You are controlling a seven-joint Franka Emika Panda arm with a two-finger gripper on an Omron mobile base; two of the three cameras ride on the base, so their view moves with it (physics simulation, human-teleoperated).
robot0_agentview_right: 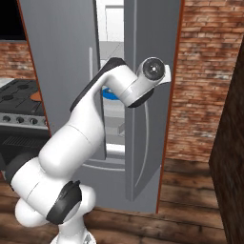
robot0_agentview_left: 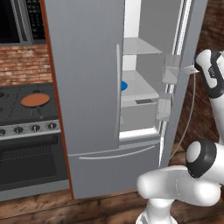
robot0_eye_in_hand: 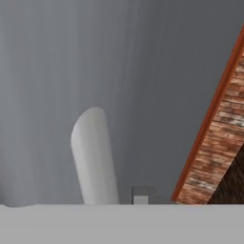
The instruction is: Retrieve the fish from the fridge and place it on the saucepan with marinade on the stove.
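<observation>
Fridge (robot0_agentview_left: 87,87) with right door swung open, blue plate (robot0_agentview_left: 124,85) on a middle shelf (fish itself hidden), saucepan (robot0_agentview_left: 35,100) on stove (robot0_agentview_left: 26,109) far left, hand view close against door handle (robot0_eye_in_hand: 94,157), claw open, whether gripping it unclear.

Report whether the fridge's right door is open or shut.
Open: the fridge's right door is swung outward, exposing white interior shelves and a blue plate.

Blue plate (robot0_agentview_left: 124,85) lying on a grey fridge shelf (robot0_agentview_left: 142,87); saucepan (robot0_agentview_left: 35,100) sitting on the stove (robot0_agentview_left: 17,109) grate.
</observation>
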